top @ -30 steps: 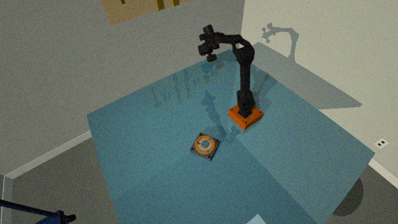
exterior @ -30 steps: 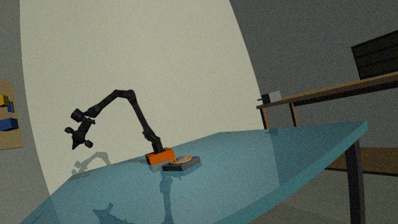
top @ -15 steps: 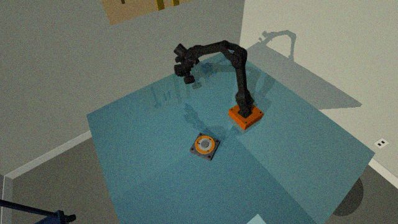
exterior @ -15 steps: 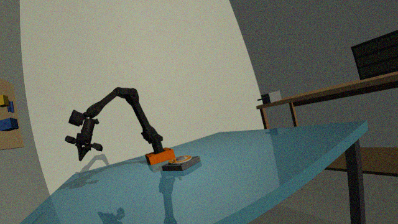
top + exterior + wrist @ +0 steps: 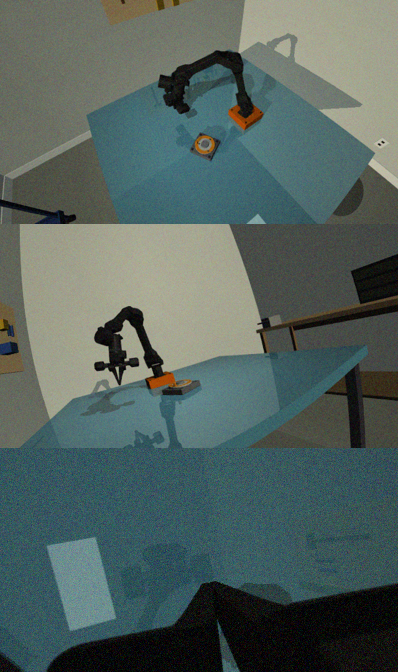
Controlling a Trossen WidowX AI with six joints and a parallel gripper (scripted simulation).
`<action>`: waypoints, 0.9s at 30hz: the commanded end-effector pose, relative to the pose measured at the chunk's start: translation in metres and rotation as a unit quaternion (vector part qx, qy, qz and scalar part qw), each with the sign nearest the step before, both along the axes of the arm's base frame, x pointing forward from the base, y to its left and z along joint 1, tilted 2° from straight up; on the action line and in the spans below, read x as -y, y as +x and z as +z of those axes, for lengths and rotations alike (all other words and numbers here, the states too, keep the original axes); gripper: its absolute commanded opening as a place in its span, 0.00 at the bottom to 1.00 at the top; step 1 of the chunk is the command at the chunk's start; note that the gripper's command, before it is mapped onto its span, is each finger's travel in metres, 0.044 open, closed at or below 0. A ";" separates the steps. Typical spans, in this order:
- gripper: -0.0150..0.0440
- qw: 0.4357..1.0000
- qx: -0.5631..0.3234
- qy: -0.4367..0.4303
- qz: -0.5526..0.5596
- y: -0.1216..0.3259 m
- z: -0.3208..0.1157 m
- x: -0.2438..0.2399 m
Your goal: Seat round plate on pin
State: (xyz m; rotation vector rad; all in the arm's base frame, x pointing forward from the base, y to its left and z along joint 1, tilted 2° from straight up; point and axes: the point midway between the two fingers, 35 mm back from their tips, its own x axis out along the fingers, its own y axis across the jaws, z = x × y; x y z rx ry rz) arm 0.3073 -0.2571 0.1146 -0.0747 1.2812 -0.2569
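The round plate [image 5: 205, 152] [image 5: 181, 384], orange with a paler ring inside, sits around the grey post [image 5: 204, 144] on the dark square base [image 5: 211, 157] [image 5: 178, 392]. In the exterior view the plate shows above the base's top, but its exact tilt is hard to tell. The tab, its hole and the pin are too small to make out. My gripper [image 5: 119, 383] [image 5: 209, 589] is shut and empty, with its fingers pointing down. It hangs above the table, away from the plate and base, and touches neither.
The arm's orange mount [image 5: 245, 116] [image 5: 160, 380] stands on the blue table [image 5: 149, 162] [image 5: 230, 386] close to the base. A pale rectangle [image 5: 81, 584] lies in the wrist view. Walls stand behind the table, and a shelf [image 5: 326, 311] is at the right in the exterior view.
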 end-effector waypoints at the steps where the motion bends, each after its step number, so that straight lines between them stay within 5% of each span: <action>1: 0.25 0.999 -0.016 0.030 0.000 0.020 -0.006 -0.042; 14: 0.25 0.990 -0.108 0.094 0.012 0.048 -0.023 -0.221; 27: 0.25 0.989 -0.110 0.095 0.012 0.052 -0.052 -0.226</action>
